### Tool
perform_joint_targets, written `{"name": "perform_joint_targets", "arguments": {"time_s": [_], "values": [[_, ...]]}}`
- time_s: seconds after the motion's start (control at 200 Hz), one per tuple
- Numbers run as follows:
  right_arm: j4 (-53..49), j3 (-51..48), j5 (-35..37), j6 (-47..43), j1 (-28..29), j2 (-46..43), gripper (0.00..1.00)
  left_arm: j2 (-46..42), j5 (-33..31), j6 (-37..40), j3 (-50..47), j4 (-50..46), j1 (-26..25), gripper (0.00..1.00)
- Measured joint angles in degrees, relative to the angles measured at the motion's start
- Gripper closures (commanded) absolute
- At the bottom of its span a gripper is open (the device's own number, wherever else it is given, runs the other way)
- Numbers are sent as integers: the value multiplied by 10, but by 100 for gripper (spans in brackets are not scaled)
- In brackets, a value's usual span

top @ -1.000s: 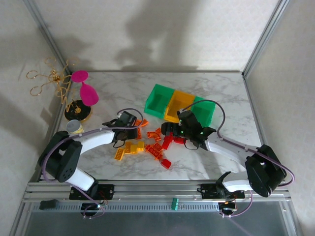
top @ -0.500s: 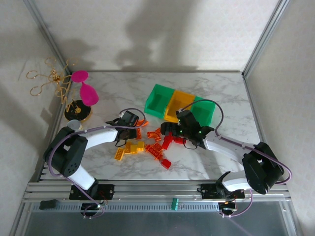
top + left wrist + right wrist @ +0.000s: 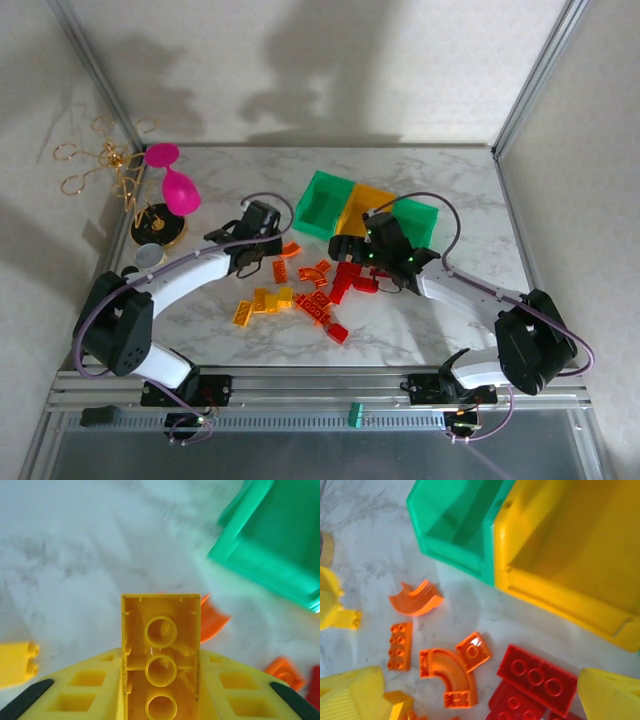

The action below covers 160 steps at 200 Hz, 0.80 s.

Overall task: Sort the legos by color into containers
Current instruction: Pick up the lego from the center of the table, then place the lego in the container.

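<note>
Marbled white bench (image 3: 230, 180) under pale walls, with the three joined containers along its far half: a yellow-orange bin (image 3: 368, 198) flanked by the left green bin (image 3: 320, 205) and the right green bin (image 3: 425, 225). Loose legos (image 3: 315, 290) lie scattered on the near side of the yellow-orange bin. The red bricks (image 3: 534, 676) are closest to it, the orange arches (image 3: 447, 677) lie a little further left, and yellow pieces lie beyond those.

The left gripper (image 3: 262, 228) sits to the near left of the yellow-orange bin, its jaws clamped on a yellow brick (image 3: 161, 650) held lengthwise, hollow underside toward the wrist camera. The right gripper (image 3: 485, 700) hangs over the red bricks just in front of that bin, jaws wide apart with nothing held.

By my reading, the step in hand is delivering the yellow brick. It has to be carried until it is over the left green bin — then the jaws part. The right gripper needs to drop and close on a single red brick — awkward, as they lie packed together.
</note>
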Motion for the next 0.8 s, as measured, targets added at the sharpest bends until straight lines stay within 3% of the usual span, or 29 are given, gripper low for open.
{"name": "perform_joint_targets", "arguments": {"time_s": [0.36, 0.606, 0.801], "values": [[-1, 0, 4, -10, -99, -41, 1, 159, 4, 10, 192, 32, -31, 76], [1, 0, 2, -13, -121, -42, 1, 300, -10, 35, 334, 33, -47, 71], [1, 0, 0, -13, -124, -43, 1, 380, -24, 66, 413, 17, -48, 51]]}}
